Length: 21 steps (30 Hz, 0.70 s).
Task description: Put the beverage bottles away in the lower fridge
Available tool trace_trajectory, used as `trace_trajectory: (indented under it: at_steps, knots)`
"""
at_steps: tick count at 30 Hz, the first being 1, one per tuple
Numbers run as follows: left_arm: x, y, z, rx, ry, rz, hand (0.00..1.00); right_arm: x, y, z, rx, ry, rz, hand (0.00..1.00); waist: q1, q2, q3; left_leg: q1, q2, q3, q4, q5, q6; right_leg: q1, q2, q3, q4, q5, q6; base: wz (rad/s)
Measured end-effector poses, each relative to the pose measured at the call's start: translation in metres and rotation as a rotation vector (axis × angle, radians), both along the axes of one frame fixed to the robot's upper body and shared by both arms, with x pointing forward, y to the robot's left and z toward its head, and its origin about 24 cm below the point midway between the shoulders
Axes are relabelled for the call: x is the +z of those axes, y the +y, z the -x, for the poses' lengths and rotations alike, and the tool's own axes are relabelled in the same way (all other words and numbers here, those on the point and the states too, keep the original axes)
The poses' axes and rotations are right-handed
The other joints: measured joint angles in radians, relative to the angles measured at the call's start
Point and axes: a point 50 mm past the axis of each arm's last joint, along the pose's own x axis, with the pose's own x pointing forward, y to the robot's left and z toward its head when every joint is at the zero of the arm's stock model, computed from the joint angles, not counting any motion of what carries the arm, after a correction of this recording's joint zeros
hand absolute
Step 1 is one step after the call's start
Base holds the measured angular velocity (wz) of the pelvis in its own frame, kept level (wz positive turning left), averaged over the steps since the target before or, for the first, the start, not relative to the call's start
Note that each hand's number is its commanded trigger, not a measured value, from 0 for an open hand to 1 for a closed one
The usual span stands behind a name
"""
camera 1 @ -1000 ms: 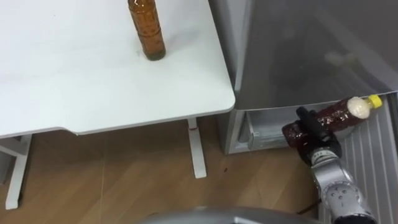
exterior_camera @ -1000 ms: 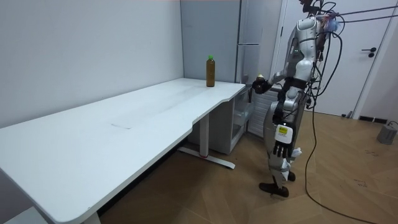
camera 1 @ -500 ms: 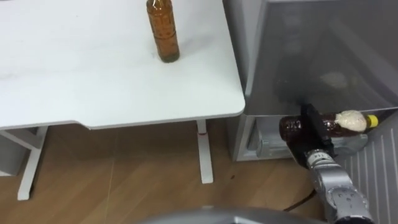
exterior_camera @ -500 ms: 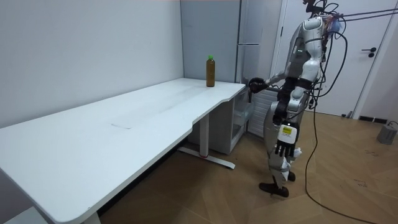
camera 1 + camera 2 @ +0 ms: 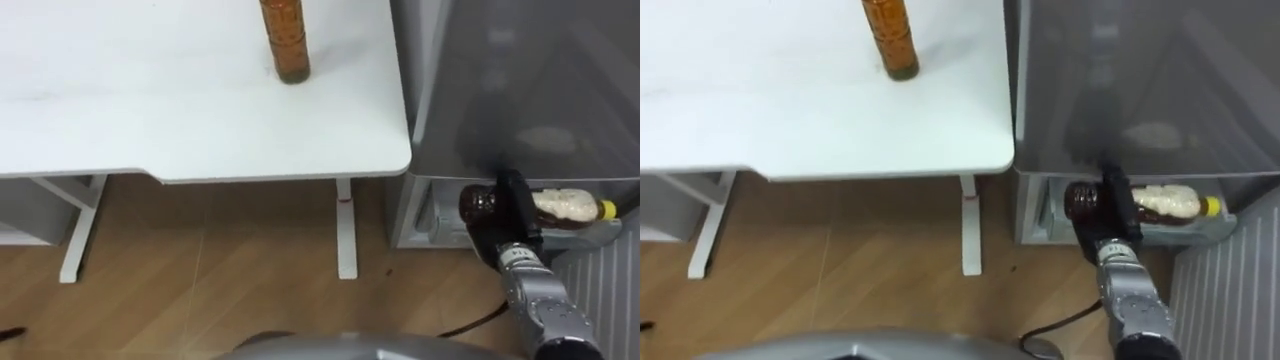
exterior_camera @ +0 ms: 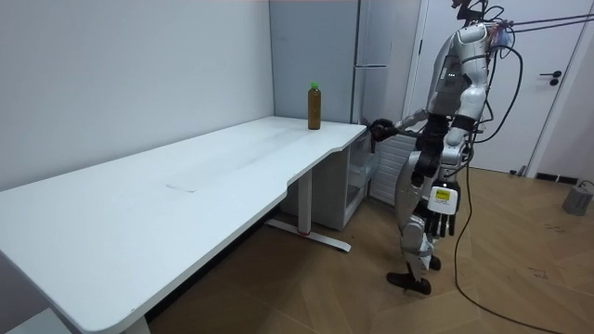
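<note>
Moved since a second ago: right robot hand now closer in to the fridge, its bottle turned level. Fingers curled round the bottle's middle. The bottle lies sideways at the open lower compartment's mouth. Second bottle: upright on table. Left robot hand: hanging at the robot's side.

White table stands on wooden floor.
</note>
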Motion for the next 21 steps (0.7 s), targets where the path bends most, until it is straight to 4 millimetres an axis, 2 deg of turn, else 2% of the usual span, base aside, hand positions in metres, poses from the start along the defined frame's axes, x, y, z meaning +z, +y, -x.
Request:
trace_trajectory:
  at_steps: [1, 2, 4, 6, 11, 15, 18, 21]
  knots:
    - [-0.001, 0.0, -0.008, -0.013, -0.013, 0.001, 0.0, 0.002, 0.0, -0.006, -0.001, -0.013, -0.002, 1.0, 0.0, -0.002, 0.0063, -0.026, -0.001, 0.002, 0.024, -0.002, 0.0, -0.031, -0.007, 0.0, 0.033, -0.009, -0.003, 0.07]
    - [-0.002, 0.0, -0.023, -0.025, -0.047, 0.003, 0.0, 0.006, 0.001, -0.019, 0.0, -0.035, 0.002, 1.0, -0.003, -0.004, 0.0132, -0.086, 0.001, 0.003, 0.07, -0.008, 0.001, -0.095, -0.015, -0.001, 0.09, -0.026, -0.009, 0.12]
    - [-0.002, 0.0, -0.043, -0.042, -0.106, -0.001, 0.0, 0.009, 0.001, -0.034, -0.017, -0.037, -0.007, 1.0, 0.006, -0.009, 0.0167, -0.171, 0.004, 0.004, 0.133, -0.016, -0.001, -0.188, -0.022, 0.008, 0.171, -0.053, -0.018, 0.08]
    - [-0.002, 0.0, -0.055, -0.05, -0.134, -0.009, 0.0, 0.01, -0.001, -0.047, -0.044, -0.006, -0.017, 1.0, 0.027, -0.01, 0.0167, -0.272, 0.011, 0.002, 0.239, -0.048, -0.011, -0.289, -0.035, 0.02, 0.282, -0.087, -0.023, -0.03]
    - [-0.002, 0.002, -0.061, -0.076, -0.129, -0.027, 0.0, 0.003, -0.005, -0.043, -0.097, 0.047, -0.042, 1.0, 0.046, -0.023, 0.017, -0.426, 0.0, 0.004, 0.416, -0.093, -0.014, -0.445, -0.081, 0.029, 0.495, -0.165, -0.043, 0.14]
    - [-0.001, 0.005, -0.06, -0.076, -0.117, -0.037, 0.0, 0.0, -0.005, -0.041, -0.098, 0.069, -0.045, 1.0, 0.055, -0.036, 0.0177, -0.522, 0.005, 0.018, 0.523, -0.118, -0.022, -0.545, -0.101, 0.042, 0.618, -0.202, -0.062, 0.0]
    - [0.001, 0.008, -0.071, -0.091, -0.141, -0.045, 0.0, 0.0, -0.008, -0.041, -0.077, 0.075, -0.022, 1.0, 0.062, -0.041, 0.017, -0.614, 0.028, 0.019, 0.626, -0.145, -0.032, -0.627, -0.1, 0.04, 0.713, -0.238, -0.089, 0.03]
    - [0.002, 0.009, -0.08, -0.095, -0.168, -0.046, 0.0, 0.003, -0.012, -0.043, -0.073, 0.049, -0.01, 1.0, 0.066, -0.043, 0.0172, -0.666, 0.048, 0.021, 0.676, -0.156, -0.038, -0.671, -0.094, 0.031, 0.752, -0.247, -0.104, 0.0]
